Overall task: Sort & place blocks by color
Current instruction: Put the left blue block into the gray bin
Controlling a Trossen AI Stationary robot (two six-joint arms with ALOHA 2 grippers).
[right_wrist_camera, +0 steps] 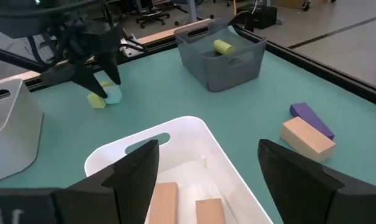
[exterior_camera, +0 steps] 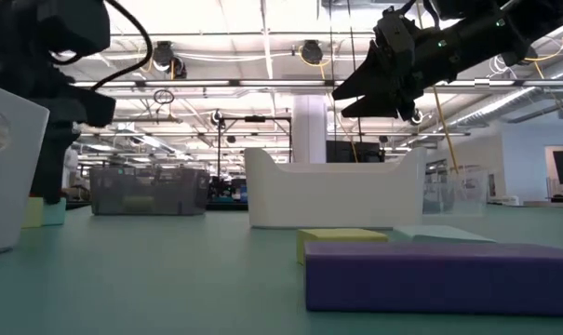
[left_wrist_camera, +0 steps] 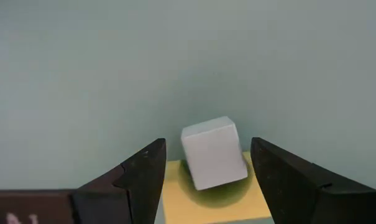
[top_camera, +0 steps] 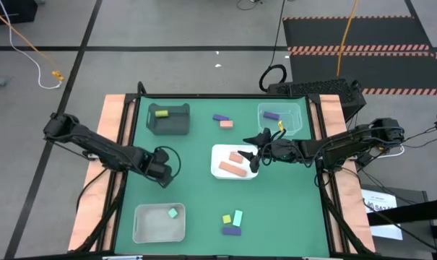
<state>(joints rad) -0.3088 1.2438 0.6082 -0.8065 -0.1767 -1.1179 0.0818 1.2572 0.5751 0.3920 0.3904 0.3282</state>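
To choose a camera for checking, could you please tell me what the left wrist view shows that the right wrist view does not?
Only the left wrist: the gaps between the left hand's open fingers and the mint cube. Only the right wrist: the white tray holding two salmon blocks, the dark grey tray, a purple block. Both: the left hand, the mint cube and the yellow block.

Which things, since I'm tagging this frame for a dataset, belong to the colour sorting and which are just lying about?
Job:
salmon blocks in white tray; purple block in clear tray; yellow block in dark grey tray; mint cube inside the open left end effector; loose blocks.

Lying about:
floor cables; striped mat; paper sheet.
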